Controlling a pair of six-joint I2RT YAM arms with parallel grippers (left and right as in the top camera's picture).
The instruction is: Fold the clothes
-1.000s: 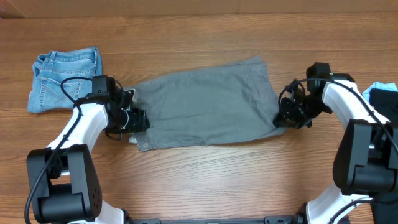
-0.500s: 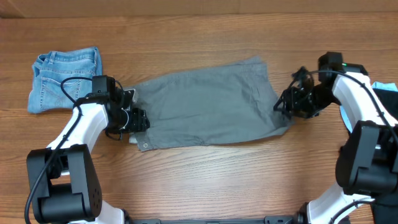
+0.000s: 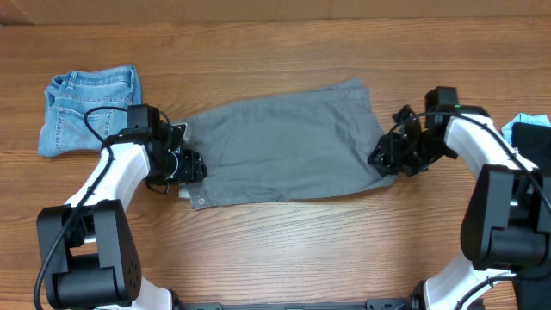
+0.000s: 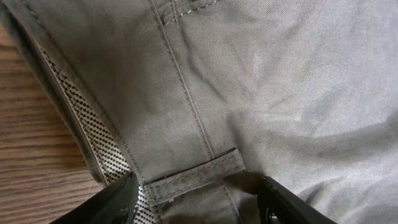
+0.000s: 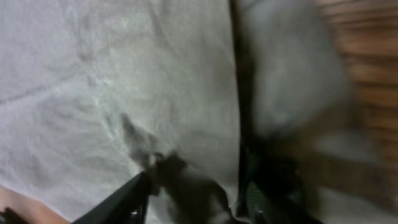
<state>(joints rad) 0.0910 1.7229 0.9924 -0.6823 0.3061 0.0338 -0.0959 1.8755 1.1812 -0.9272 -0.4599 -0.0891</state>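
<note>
The grey shorts (image 3: 284,142) are lying flat in the middle of the surface (image 3: 284,250). They run left to right, with the waistband at the left end and the leg hems at the right. They're already folded in half lengthwise as far as I can see, one leg over the other, so I'd say this is after the first fold.

The left pincer (image 3: 191,165) is down on the near-left corner of the waistband. In the wrist view its fingers stand wide apart either side of a belt loop (image 4: 196,171), and the cloth between them looks flat, not pinched. A bit of mesh pocket lining (image 4: 93,143) pokes out at the edge.

The right pincer (image 3: 379,159) is at the near-right hem corner, also spread. That wrist view is blurry, so I can't tell if any fabric is actually caught.

Next up, I reckon the right pincer alone needs to close on all the layers at the hem end, then pull the shorts to the right. If only the top layer gets nipped, the fold will come out lopsided.

The blue denim shorts (image 3: 90,108) sit far-left, well apart, and a light-blue garment (image 3: 529,129) peeks in at the right edge.
</note>
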